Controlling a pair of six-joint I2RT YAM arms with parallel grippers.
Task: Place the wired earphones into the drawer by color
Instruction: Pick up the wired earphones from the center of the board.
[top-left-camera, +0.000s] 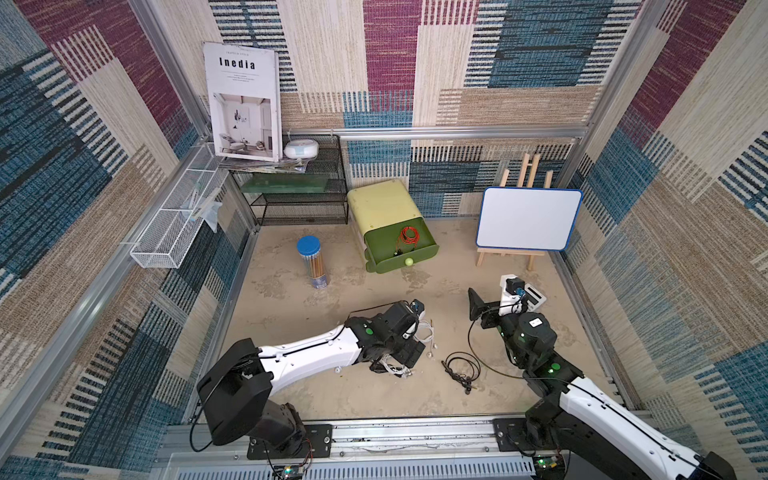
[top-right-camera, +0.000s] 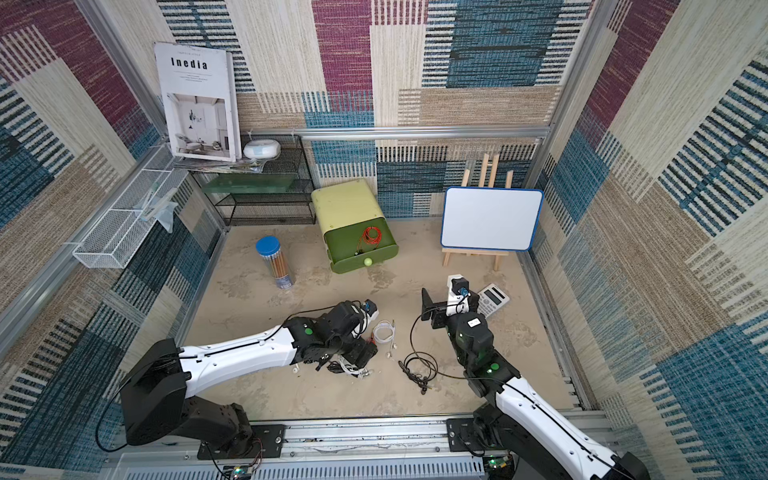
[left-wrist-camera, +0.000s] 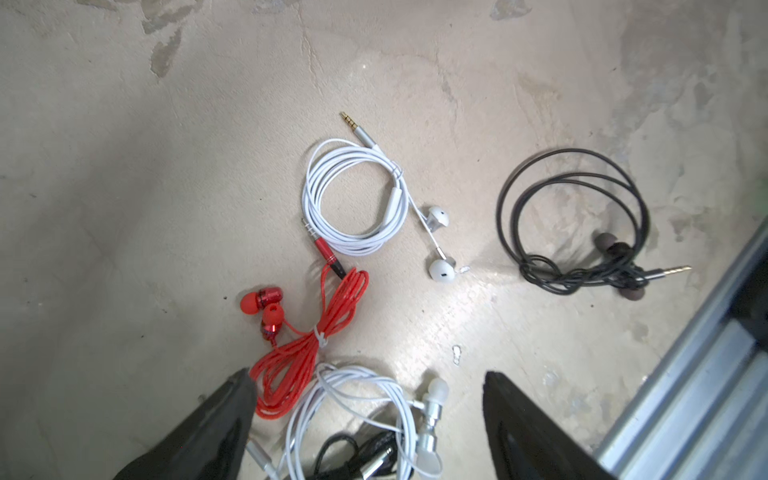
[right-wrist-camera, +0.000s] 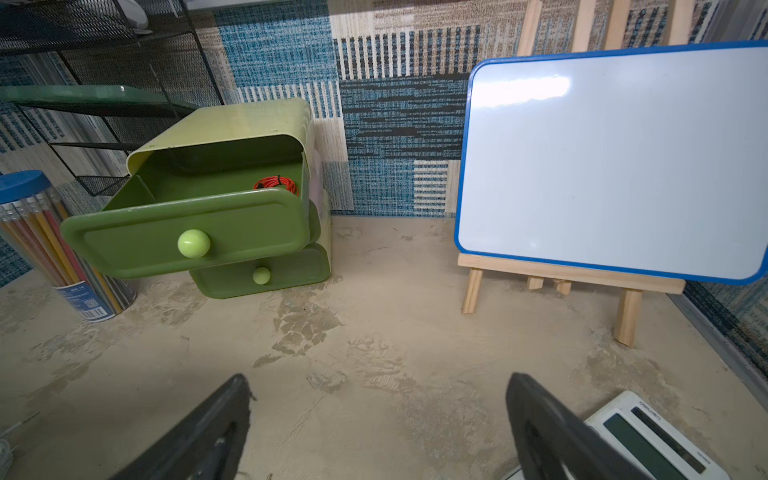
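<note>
One red set (right-wrist-camera: 276, 184) already lies in the open top drawer (right-wrist-camera: 187, 232). The rest, as far as I can see, waits on the counter (left-wrist-camera: 124, 166), so I'd call this an early stage.

The left end effector (left-wrist-camera: 368, 378) hangs over the heap, jaws wide and gripping nothing. A white tangle (left-wrist-camera: 430, 419) with silver metal buds sits right between its fingers, with a scrap of black cable (left-wrist-camera: 374, 446) under that. Against one finger lies a second red bundle (left-wrist-camera: 291, 361): braided cord cinched by a white tie, with glossy metallic buds and soft tips. Just ahead sits a neat white coil (left-wrist-camera: 357, 245), smooth and rubbery. Further off to the side is a loose black coil (left-wrist-camera: 582, 276), thin and matte.

The right end effector (right-wrist-camera: 378, 378) is spread and empty, facing the drawer from well apart. The drawer is glossy green with a pale round knob (right-wrist-camera: 194, 243). The counter is rough and sandy.
</note>
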